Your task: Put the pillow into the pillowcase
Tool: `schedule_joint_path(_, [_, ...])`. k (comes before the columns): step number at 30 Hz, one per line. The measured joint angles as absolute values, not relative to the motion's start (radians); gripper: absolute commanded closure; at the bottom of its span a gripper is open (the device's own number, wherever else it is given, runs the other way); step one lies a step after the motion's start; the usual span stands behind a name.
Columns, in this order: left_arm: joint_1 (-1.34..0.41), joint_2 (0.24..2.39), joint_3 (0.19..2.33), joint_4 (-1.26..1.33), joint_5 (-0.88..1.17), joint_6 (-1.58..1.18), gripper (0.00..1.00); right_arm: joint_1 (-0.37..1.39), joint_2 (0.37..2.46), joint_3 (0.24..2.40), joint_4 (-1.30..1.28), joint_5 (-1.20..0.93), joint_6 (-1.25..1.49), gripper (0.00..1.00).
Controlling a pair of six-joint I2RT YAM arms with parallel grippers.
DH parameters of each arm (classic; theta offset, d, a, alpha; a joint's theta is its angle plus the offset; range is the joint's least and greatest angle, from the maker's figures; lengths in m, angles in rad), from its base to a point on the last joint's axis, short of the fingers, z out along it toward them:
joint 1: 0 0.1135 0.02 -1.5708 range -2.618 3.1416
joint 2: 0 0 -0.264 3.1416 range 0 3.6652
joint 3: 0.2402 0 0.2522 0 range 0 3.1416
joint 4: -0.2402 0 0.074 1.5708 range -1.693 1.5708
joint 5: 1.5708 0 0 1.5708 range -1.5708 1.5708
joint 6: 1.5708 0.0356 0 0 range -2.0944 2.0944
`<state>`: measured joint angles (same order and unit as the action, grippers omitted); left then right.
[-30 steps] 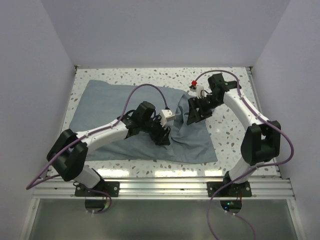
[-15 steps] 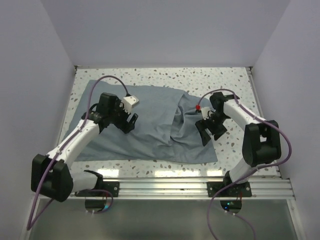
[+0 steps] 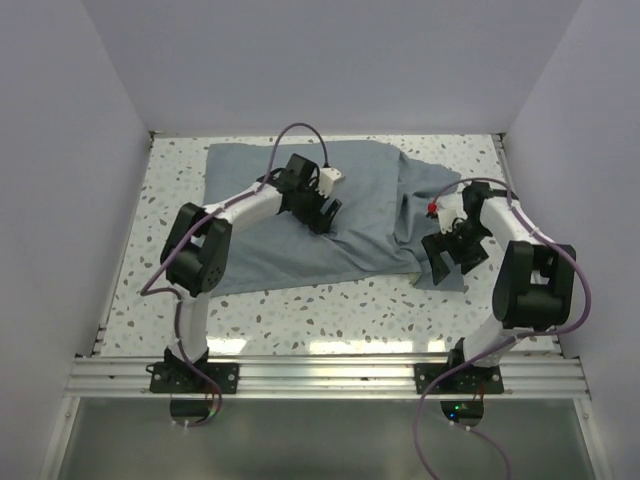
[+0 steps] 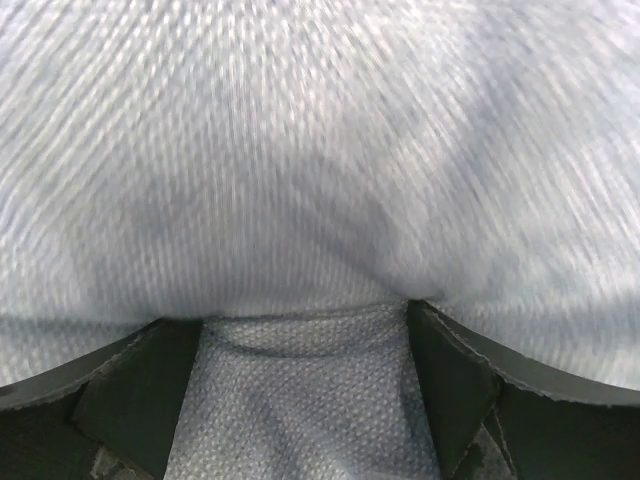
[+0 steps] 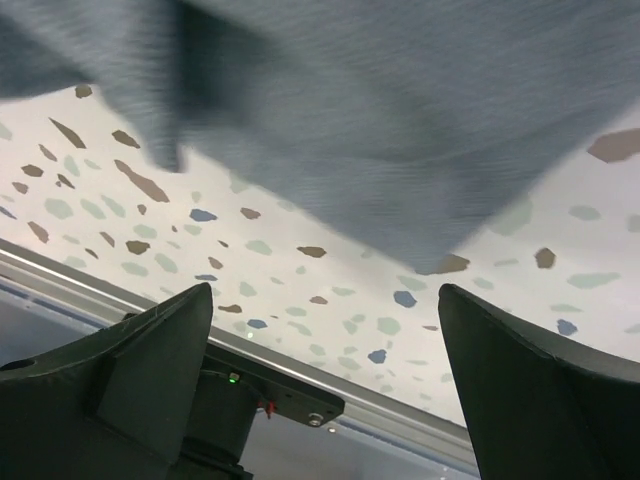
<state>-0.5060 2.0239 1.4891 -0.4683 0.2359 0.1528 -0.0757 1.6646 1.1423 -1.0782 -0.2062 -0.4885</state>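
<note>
The wrinkled grey-blue cloth pillowcase (image 3: 290,250) is lying flat on the speckled table (image 3: 330,320), no pillow showing; left gripper (image 3: 326,213) over its middle and right gripper (image 3: 444,272) by its right corner are both standing released, so any grasp should be taking hem, not loose folds.

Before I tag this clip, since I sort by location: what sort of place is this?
Probably a robot test cell in a lab: plain walls box in a speckled table, and an aluminium rail anchors the left arm and right arm.
</note>
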Motion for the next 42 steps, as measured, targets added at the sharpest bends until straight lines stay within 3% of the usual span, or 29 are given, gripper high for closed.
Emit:
schedule_joint_path(6, [-0.515,2.012,1.533,-0.428,0.273,0.140,0.07,-0.113,1.606,1.116,-1.043,-0.169,-0.552,0.01])
schedule_joint_path(16, [-0.175,1.454,1.085,-0.556,0.310,0.312,0.02,-0.167,1.637,1.090,-0.842,-0.122,-0.658,0.01])
schedule_joint_path(23, [-0.066,1.408,0.865,-0.611,0.274,0.400,0.00,-0.162,1.768,1.093,-0.733,-0.097,-0.619,0.05])
schedule_joint_path(27, [-0.042,1.426,0.786,-0.582,0.168,0.413,0.00,-0.163,1.777,1.100,-0.711,-0.086,-0.587,0.25])
schedule_joint_path(30, [-0.013,1.435,0.742,-0.561,0.102,0.425,0.00,-0.165,1.778,1.100,-0.706,-0.087,-0.578,0.34])
schedule_joint_path(33, [0.033,1.415,0.728,-0.553,0.088,0.442,0.00,-0.165,1.779,1.100,-0.706,-0.088,-0.580,0.56])
schedule_joint_path(34, [0.046,1.407,0.722,-0.552,0.080,0.451,0.00,-0.165,1.779,1.100,-0.707,-0.089,-0.583,0.75])
schedule_joint_path(35, [0.059,1.401,0.717,-0.553,0.075,0.458,0.00,-0.165,1.779,1.100,-0.707,-0.093,-0.588,0.86])
schedule_joint_path(36, [0.071,1.396,0.711,-0.550,0.075,0.464,0.02,-0.165,1.779,1.100,-0.710,-0.098,-0.588,0.97])
schedule_joint_path(38, [0.089,1.391,0.701,-0.541,0.090,0.466,0.17,-0.165,1.779,1.100,-0.722,-0.117,-0.584,1.00])
schedule_joint_path(39, [0.097,1.391,0.697,-0.538,0.103,0.468,0.31,-0.165,1.779,1.101,-0.728,-0.128,-0.584,1.00])
schedule_joint_path(41, [0.113,1.396,0.693,-0.536,0.141,0.473,0.51,-0.172,1.776,1.102,-0.744,-0.157,-0.583,1.00])
schedule_joint_path(42, [0.121,1.401,0.695,-0.537,0.160,0.479,0.72,-0.181,1.775,1.102,-0.764,-0.193,-0.581,1.00])
